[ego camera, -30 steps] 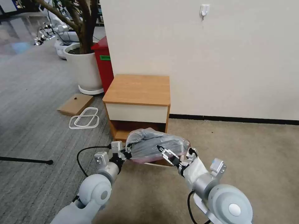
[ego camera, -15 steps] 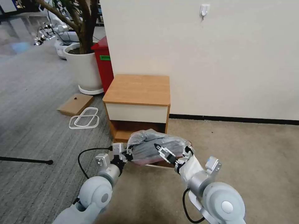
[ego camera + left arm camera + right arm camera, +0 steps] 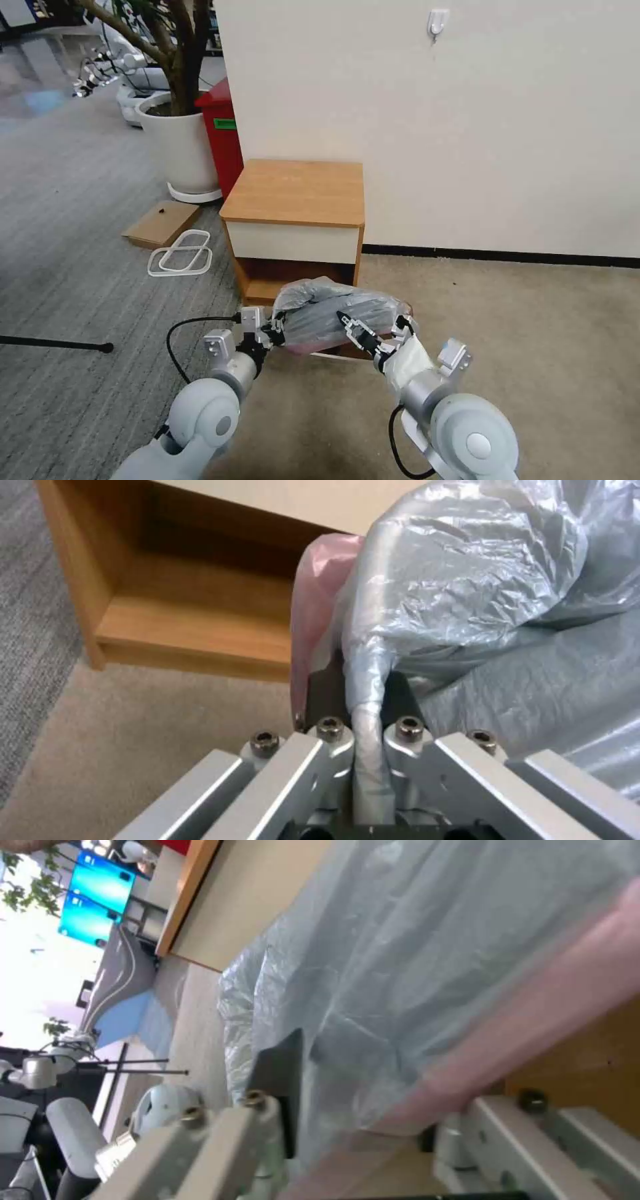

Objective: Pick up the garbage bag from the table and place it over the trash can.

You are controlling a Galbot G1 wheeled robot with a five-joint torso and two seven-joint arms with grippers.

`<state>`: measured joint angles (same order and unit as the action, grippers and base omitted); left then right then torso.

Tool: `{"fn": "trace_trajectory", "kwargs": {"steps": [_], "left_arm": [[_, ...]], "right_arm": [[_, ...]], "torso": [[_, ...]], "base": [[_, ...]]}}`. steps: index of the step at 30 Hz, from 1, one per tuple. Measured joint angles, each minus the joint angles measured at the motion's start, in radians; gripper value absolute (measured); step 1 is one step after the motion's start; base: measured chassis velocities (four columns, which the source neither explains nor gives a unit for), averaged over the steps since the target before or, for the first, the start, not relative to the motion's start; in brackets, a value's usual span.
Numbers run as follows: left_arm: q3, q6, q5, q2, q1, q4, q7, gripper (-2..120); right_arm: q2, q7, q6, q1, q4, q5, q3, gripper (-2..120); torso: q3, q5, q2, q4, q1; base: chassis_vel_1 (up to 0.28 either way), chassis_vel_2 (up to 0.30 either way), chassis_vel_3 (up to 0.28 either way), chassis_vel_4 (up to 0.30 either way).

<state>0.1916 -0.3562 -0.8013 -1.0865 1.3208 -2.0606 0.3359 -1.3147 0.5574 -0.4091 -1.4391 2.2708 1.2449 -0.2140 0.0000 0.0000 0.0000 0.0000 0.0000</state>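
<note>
The grey garbage bag with its pinkish rim hangs bunched in front of the table, low near the floor. My left gripper is shut on a twisted strand of the bag's edge. At the bag's other end my right gripper is open; one finger lies over the plastic and the other sits beyond the pink rim. The trash can is hidden under the plastic, apart from a thin pale edge below the bag.
The wall stands right behind the table. To the left are a tall red bin, a white plant pot, flat cardboard and a white wire frame on the grey carpet. Open beige floor lies to the right.
My right arm's elbow has drifted left and lower, and its gripper has shifted slightly at the bag. The left gripper and the bag have hardly moved.
</note>
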Motion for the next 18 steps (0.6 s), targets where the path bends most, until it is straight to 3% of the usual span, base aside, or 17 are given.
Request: {"fn": "trace_trajectory", "kwargs": {"steps": [8,18], "left_arm": [[0.003,0.000,-0.001,-0.003,-0.009,0.013,0.000,0],[0.025,0.005,-0.013,-0.013,-0.025,0.028,-0.001,0]], "right_arm": [[0.008,-0.014,0.008,-0.010,0.007,-0.007,-0.002,1],[0.014,-0.020,0.008,-0.038,0.044,-0.006,-0.008,0]], "torso": [[0.000,0.0000,0.000,0.0000,0.000],[0.000,0.0000,0.000,0.0000,0.000]], "base": [[0.000,0.000,0.000,0.000],[0.000,0.000,0.000,0.000]]}}
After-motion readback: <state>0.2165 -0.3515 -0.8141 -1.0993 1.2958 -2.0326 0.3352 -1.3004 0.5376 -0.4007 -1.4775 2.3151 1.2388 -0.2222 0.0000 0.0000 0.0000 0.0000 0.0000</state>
